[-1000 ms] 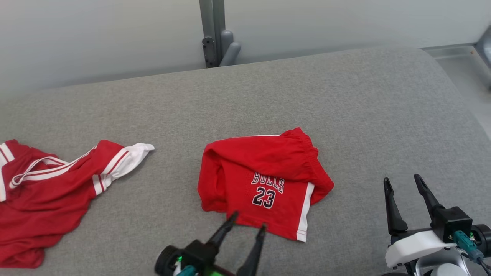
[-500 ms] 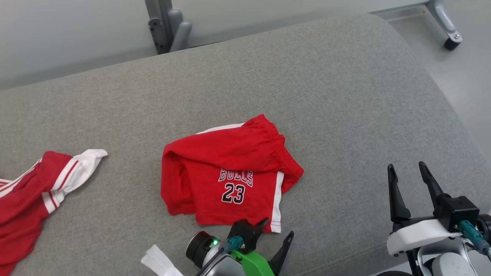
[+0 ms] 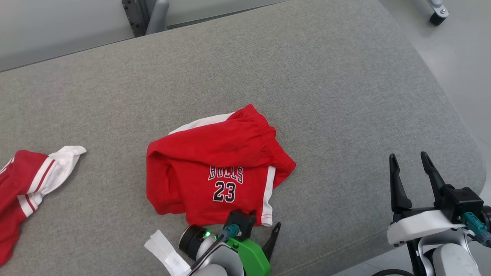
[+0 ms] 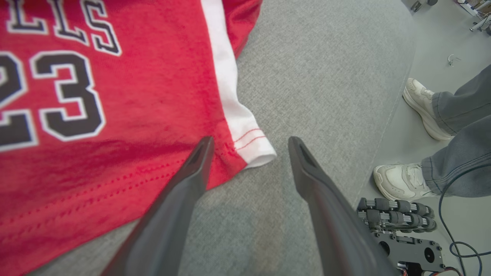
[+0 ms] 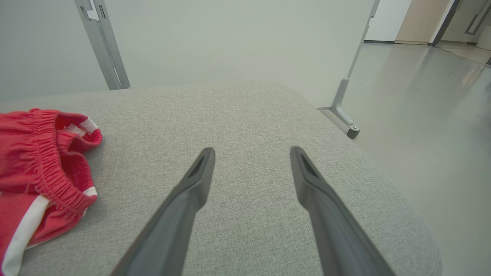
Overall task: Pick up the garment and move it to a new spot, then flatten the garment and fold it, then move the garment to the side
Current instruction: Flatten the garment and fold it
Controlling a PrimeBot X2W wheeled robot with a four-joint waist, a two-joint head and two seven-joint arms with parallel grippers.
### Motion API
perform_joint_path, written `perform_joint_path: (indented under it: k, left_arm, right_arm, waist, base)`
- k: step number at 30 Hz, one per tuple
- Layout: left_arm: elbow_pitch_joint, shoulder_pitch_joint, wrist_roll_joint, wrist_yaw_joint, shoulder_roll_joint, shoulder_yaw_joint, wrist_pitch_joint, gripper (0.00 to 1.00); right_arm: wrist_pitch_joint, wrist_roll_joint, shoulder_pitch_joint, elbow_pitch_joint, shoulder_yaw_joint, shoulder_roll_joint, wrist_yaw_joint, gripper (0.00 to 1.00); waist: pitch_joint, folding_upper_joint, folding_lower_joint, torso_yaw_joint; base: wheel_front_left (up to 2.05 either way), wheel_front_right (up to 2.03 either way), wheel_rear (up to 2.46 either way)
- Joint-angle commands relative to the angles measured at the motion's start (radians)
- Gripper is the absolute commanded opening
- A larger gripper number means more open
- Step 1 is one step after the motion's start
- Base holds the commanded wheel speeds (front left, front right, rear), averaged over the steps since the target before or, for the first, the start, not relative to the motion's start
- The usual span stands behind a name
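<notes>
The garment [image 3: 215, 168] is a pair of red shorts with white side stripes and "BULLS 23" on it, lying crumpled in the middle of the grey cushion [image 3: 326, 96]. My left gripper [image 3: 264, 220] stands open at the shorts' near hem. In the left wrist view the garment [image 4: 115, 115] lies on the left, and the left gripper [image 4: 250, 141] straddles its white-striped hem corner, with one finger over the red cloth. My right gripper [image 3: 407, 155] is open over bare cushion to the right. The right wrist view shows the right gripper [image 5: 252, 150] apart from the garment's waistband [image 5: 38, 161].
A second red and white garment [image 3: 27, 184] lies at the cushion's left edge. A grey metal post [image 3: 145, 15] stands behind the cushion. A person's white shoes [image 4: 406, 180] stand on the floor beside the cushion's rounded right end, near the robot's wheels [image 4: 399, 214].
The head camera has swung right and down, so the whole picture shifted left. My left gripper has turned and moved from the middle of the near hem to its white-striped right corner.
</notes>
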Motion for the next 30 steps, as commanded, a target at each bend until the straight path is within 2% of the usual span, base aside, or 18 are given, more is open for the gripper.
perform_joint_path:
  k: [1, 4, 5, 6, 7, 8, 14, 17, 19, 24, 30]
  left_arm:
    - [0.027, -0.003, -0.018, 0.008, 0.007, -0.013, 0.001, 1.00]
    - [0.058, -0.010, -0.036, 0.010, 0.008, -0.036, -0.007, 1.00]
    - [0.069, -0.015, -0.039, 0.012, 0.008, -0.046, -0.012, 0.85]
    - [0.079, -0.021, -0.039, 0.014, 0.008, -0.054, -0.015, 0.64]
    - [0.095, -0.025, -0.046, 0.014, 0.008, -0.069, -0.024, 0.20]
    - [0.104, -0.029, -0.049, 0.013, 0.008, -0.078, -0.028, 0.00]
    - [0.128, -0.053, -0.093, -0.001, 0.008, -0.092, -0.054, 0.00]
    - [0.078, -0.087, -0.136, -0.006, 0.007, -0.055, -0.067, 0.00]
    - [0.026, -0.130, -0.149, -0.003, 0.028, -0.025, -0.067, 0.00]
    - [-0.193, -0.264, -0.109, 0.018, 0.172, 0.020, 0.020, 0.00]
    - [-0.526, -0.413, -0.133, -0.009, 0.384, 0.083, 0.261, 0.00]
  right_arm:
    - [-0.002, 0.004, -0.007, 0.000, -0.003, -0.002, -0.001, 1.00]
    - [-0.002, 0.005, -0.009, 0.002, -0.004, -0.002, -0.001, 1.00]
    - [-0.002, 0.006, -0.010, 0.002, -0.004, -0.002, -0.001, 1.00]
    - [-0.002, 0.007, -0.011, 0.003, -0.004, -0.002, -0.001, 1.00]
    - [-0.002, 0.009, -0.011, 0.005, -0.004, -0.002, -0.001, 1.00]
    - [-0.002, 0.011, -0.012, 0.006, -0.004, -0.002, -0.001, 1.00]
    - [-0.002, 0.013, -0.004, 0.010, -0.004, -0.002, -0.001, 1.00]
    - [-0.002, 0.017, 0.000, 0.008, -0.007, -0.002, -0.001, 1.00]
    - [-0.002, 0.019, 0.003, 0.008, -0.008, -0.002, -0.001, 1.00]
    - [-0.002, 0.033, 0.021, 0.016, 0.002, -0.002, -0.001, 1.00]
    - [-0.002, 0.055, 0.017, 0.027, 0.020, -0.002, -0.001, 1.00]
  waist:
    - [0.004, 0.0000, 0.0000, 0.002]
    - [0.005, 0.0000, 0.0000, 0.004]
    - [0.005, 0.0000, 0.0000, 0.005]
    - [0.004, 0.0000, 0.0000, 0.006]
    - [0.002, 0.0000, 0.0000, 0.008]
    - [0.001, 0.0000, 0.0000, 0.008]
    - [-0.010, 0.0000, 0.0000, 0.013]
    - [-0.018, 0.0000, 0.0000, 0.013]
    - [-0.020, 0.0000, 0.0000, 0.014]
    - [-0.036, 0.0000, 0.0000, 0.020]
    - [-0.046, 0.0000, 0.0000, 0.005]
  base:
    - [0.00, 0.00, 0.00]
    - [0.00, 0.00, 0.00]
    - [0.00, 0.00, 0.00]
    - [0.00, 0.00, 0.00]
    - [0.00, 0.00, 0.00]
    - [0.00, 0.00, 0.00]
    - [0.00, 0.00, 0.00]
    - [0.00, 0.00, 0.00]
    - [0.00, 0.00, 0.00]
    - [0.00, 0.00, 0.00]
    - [0.00, 0.00, 0.00]
